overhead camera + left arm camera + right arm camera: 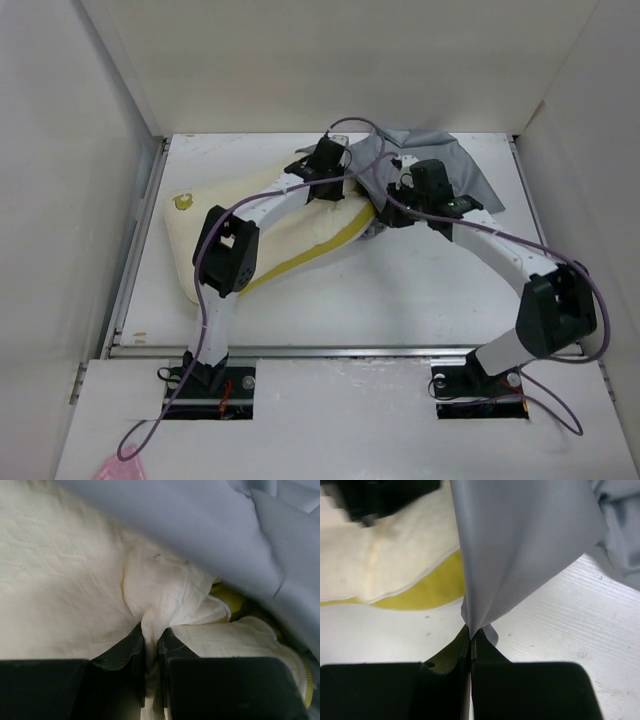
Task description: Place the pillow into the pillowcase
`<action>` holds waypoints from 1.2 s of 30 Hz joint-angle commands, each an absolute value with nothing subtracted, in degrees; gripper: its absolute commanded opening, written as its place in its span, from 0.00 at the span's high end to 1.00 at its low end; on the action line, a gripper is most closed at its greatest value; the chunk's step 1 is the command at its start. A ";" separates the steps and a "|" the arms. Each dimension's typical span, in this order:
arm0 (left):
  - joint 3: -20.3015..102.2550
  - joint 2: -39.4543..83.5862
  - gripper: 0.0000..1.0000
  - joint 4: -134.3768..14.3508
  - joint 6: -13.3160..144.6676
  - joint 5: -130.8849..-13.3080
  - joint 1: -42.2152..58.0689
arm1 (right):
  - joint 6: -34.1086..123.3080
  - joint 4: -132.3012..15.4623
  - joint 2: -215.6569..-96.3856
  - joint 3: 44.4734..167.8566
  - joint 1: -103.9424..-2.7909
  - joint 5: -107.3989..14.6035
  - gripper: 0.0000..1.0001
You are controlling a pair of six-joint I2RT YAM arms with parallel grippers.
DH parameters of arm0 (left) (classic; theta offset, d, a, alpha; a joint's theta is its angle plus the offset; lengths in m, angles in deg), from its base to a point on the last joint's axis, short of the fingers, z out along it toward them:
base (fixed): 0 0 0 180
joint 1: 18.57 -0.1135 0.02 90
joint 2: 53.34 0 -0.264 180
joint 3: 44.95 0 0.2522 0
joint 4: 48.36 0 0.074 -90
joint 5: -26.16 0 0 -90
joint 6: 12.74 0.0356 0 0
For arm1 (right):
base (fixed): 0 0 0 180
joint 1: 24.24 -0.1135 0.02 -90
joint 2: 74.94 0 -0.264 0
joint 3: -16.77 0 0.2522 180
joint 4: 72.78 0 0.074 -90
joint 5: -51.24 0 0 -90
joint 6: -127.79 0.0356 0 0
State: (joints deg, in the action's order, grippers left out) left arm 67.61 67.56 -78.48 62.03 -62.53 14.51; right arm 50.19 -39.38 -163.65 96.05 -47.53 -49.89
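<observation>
White table [420,290]: left gripper [151,634] pinches pillow [60,580] corner, right gripper [471,639] clamps pillowcase [520,545] edge; pillow's long axis points right toward it

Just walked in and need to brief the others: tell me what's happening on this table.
Two robot arms are working a large cream-white foam pillow with a yellow side edge into a wrinkly grey fabric pillowcase. The left gripper is shut on a pinch of the pillow's cover near the case. The right gripper is shut on an edge of the pillowcase, well above the white table. Most of the pillow lies outside the case.
</observation>
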 commanded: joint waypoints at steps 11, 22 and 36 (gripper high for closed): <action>85.79 70.50 1.00 -80.40 54.32 -58.21 18.25 | 47.63 -34.67 -165.02 111.29 -60.97 -58.44 1.00; 79.99 69.97 1.00 -78.55 49.57 -59.17 17.73 | 44.82 -41.96 -165.99 98.57 -67.74 -68.48 0.97; 55.05 47.84 0.00 -83.12 48.43 -51.98 11.32 | 43.24 -38.82 -164.60 100.75 -68.27 -53.00 0.39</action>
